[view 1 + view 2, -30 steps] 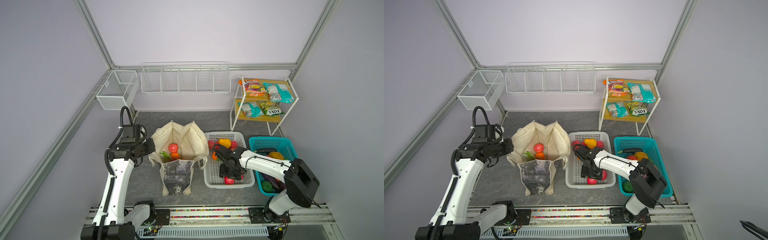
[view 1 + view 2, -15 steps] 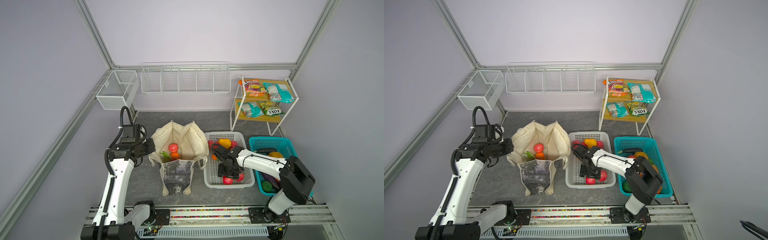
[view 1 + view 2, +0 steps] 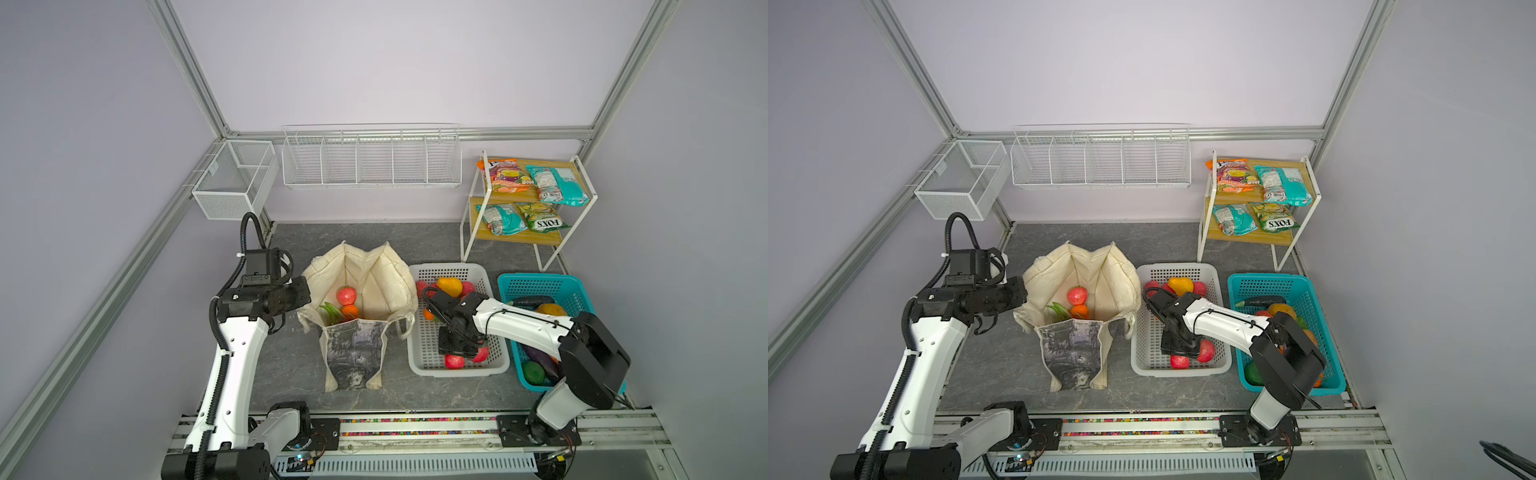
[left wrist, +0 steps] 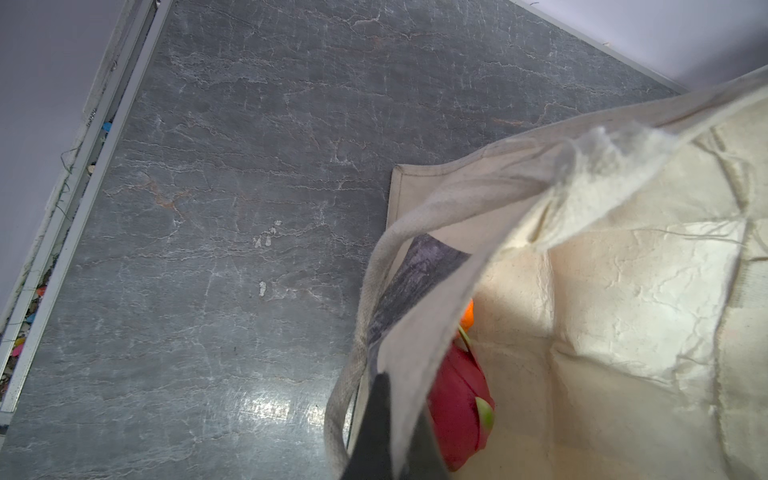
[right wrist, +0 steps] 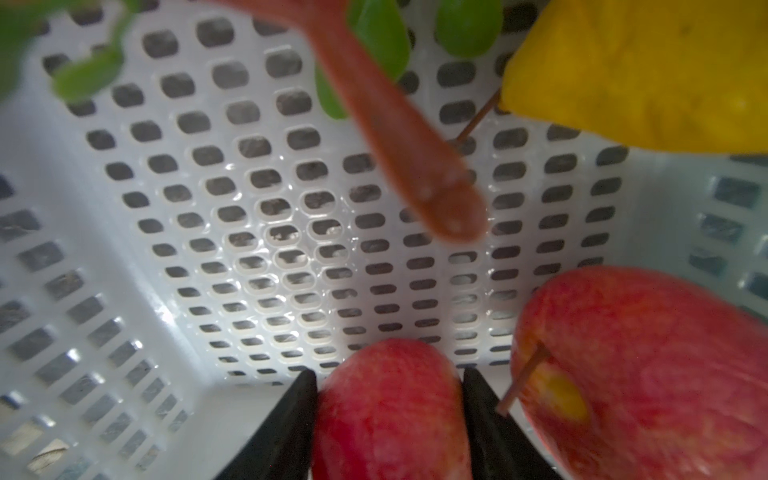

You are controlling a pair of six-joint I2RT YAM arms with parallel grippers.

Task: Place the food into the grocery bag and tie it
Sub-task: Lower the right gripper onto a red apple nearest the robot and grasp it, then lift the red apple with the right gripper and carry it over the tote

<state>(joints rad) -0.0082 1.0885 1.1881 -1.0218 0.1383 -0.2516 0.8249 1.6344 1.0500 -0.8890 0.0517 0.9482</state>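
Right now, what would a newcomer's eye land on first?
The open cream canvas tote mid-table, a red apple and an orange showing inside, its rim pinched by the left tool. Beside it, the right tool clamps a second red apple in the white perforated basket. Bright snack packets sit on the back-right shelf.

Cream tote (image 3: 384, 286) with a grey-black print, my right gripper (image 5: 390, 374) is black, blotchy red apple (image 5: 390, 436), white basket (image 5: 249, 232) full of little holes, teal basket (image 3: 536, 286) too, grey white-veined tabletop (image 4: 249, 208) lol.

Grey stone-look tabletop (image 3: 291, 361), cream tote (image 3: 382, 286), white basket (image 3: 457, 370), teal basket (image 3: 536, 277), shelf rack (image 3: 515, 237)
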